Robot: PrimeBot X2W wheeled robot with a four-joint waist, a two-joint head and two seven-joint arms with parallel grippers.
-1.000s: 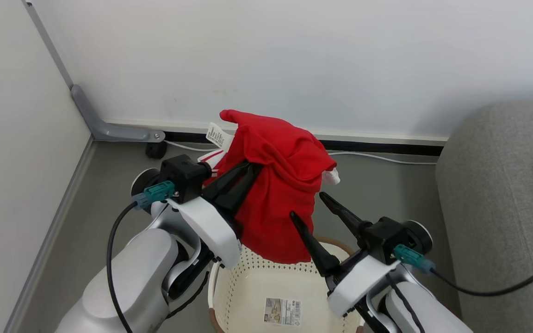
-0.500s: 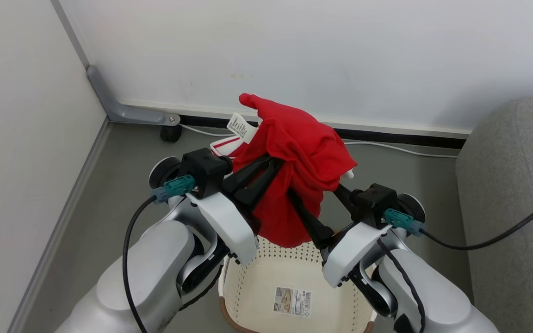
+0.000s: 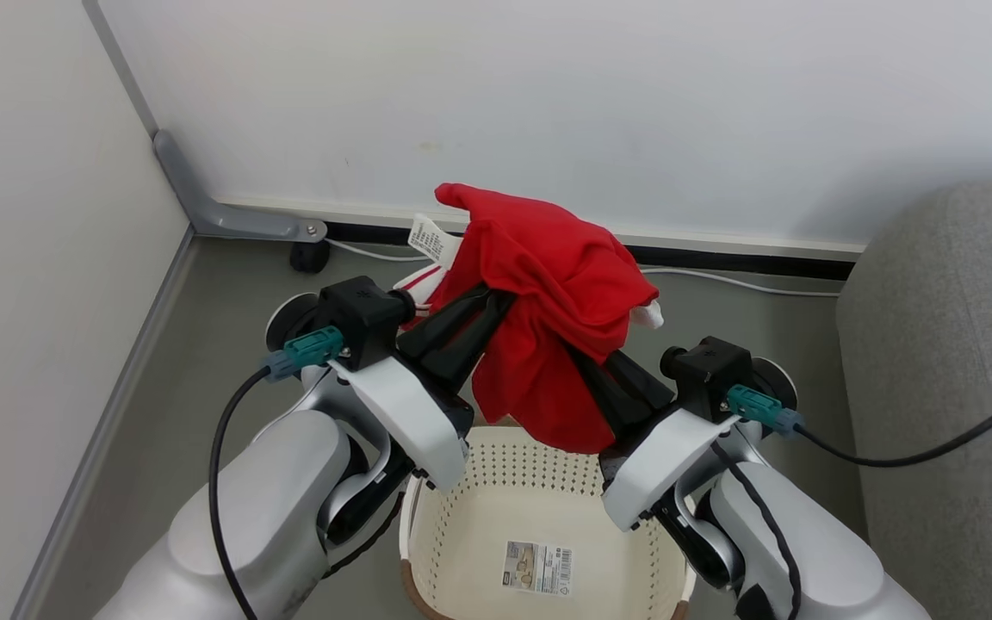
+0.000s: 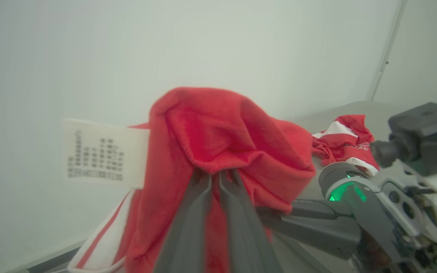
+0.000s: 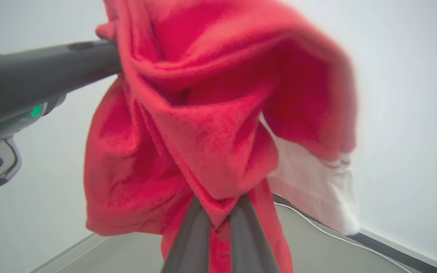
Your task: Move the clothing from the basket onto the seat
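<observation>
A red garment (image 3: 548, 293) with white panels and a white tag (image 3: 429, 239) hangs bunched in the air above the basket (image 3: 417, 525), which holds just its floor label (image 3: 535, 567). My left gripper (image 3: 496, 303) is shut on the cloth's left side; the left wrist view has the fingers (image 4: 203, 212) pinched together under a red fold (image 4: 218, 132). From the right, my right gripper (image 3: 591, 366) is shut on the cloth too, its fingers (image 5: 197, 235) clamping a red pleat (image 5: 211, 151). The grey seat (image 3: 935, 344) stands at the right. A second red and white garment (image 4: 345, 138) lies on it.
A white wall runs behind, with a dark skirting strip and a white cable (image 3: 720, 280) along the grey floor. A grey metal bracket (image 3: 229, 220) sits in the left corner beside a white side panel (image 3: 31, 258). My right arm's black cable (image 3: 935, 443) crosses the couch front.
My right gripper was open at the garment's lower right side and has moved in onto the cloth and shut on it. The head camera has shifted, so the whole scene has slid.
</observation>
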